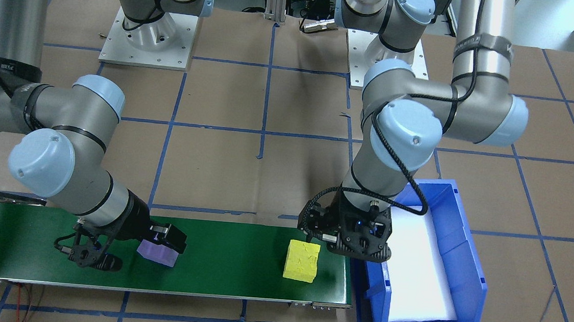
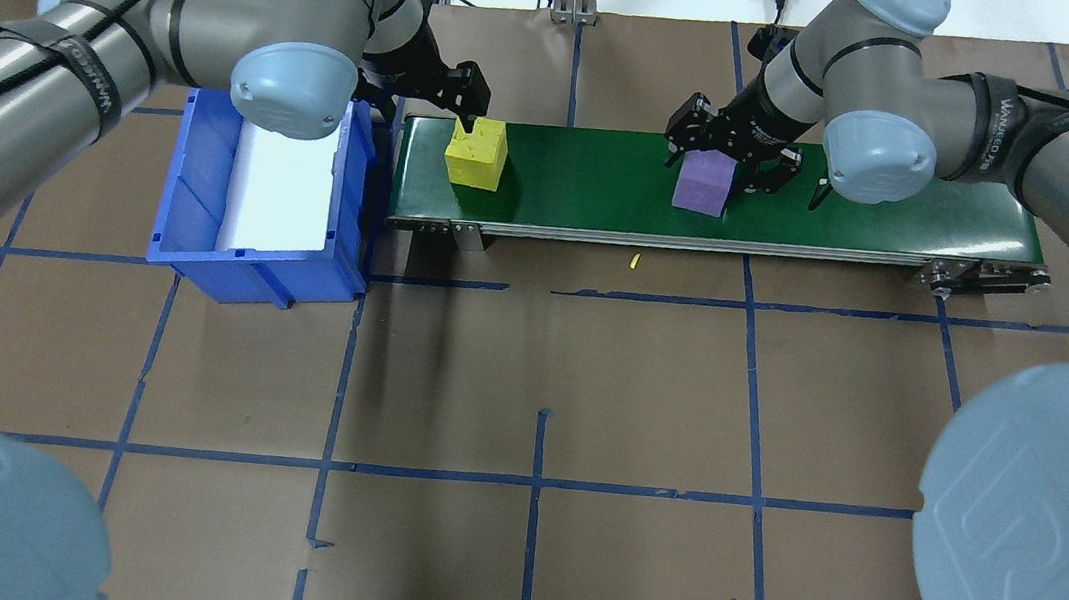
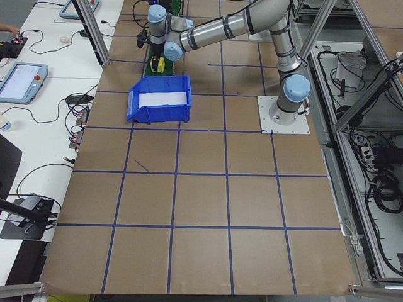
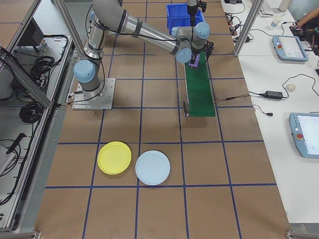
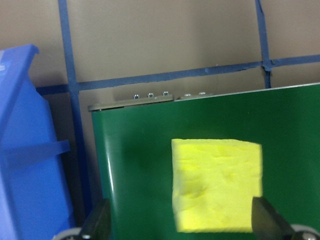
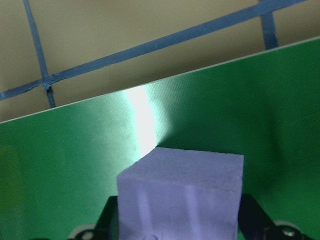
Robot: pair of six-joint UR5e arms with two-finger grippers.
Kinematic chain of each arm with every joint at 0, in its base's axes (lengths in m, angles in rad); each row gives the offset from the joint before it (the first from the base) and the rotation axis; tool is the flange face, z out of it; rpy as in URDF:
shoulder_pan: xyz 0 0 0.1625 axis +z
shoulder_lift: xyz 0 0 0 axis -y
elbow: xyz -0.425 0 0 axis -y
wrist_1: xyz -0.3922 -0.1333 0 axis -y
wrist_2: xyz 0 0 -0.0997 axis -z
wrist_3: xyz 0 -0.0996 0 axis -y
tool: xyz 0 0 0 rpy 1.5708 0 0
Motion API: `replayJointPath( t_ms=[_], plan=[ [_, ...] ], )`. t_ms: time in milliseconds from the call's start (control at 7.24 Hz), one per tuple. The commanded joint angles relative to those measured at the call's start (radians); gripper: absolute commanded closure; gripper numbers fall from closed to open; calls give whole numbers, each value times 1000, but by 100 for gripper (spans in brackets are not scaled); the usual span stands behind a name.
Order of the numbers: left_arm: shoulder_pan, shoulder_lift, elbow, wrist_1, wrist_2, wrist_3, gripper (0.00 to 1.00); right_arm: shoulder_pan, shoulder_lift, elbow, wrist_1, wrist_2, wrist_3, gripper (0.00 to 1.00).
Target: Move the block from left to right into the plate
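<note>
Purple block mid green belt

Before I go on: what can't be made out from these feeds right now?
- Purple block: underside and belt contact hidden by the block itself, right wrist view; jaws flank it.
- Left gripper: jaws hidden beneath its body, front view.
- Yellow block: tiny, arm-covered, left view.
- Yellow plate: appears whole only in the right view.

One marking can be half read — white letters, roughly "WANJEED", on a black strap around the right arm's tube.
</note>
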Motion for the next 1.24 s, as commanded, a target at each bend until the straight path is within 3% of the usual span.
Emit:
replayJointPath(
  t_ms=[0, 276, 414, 553, 691, 1105],
  plan=[
    [30, 130, 6, -163, 48, 2, 0, -24, 2, -32, -7, -126, -188, 50],
    [76, 248, 4, -306, 51, 2, 0, -153, -77, -45, 41, -204, -515, 50],
    [73, 304, 3, -375, 57, 2, 0, -237, -137, -43, 116, -242, -724, 50],
    [67, 346, -6, -415, 92, 2, 0, -343, -172, -21, 128, -309, -944, 50],
    [63, 348, -23, -418, 122, 2, 0, -474, -176, 13, 116, -331, -1153, 50],
    [79, 359, -16, -435, 111, 10, 0, -782, -165, 84, 74, -341, -1486, 50]
  ],
)
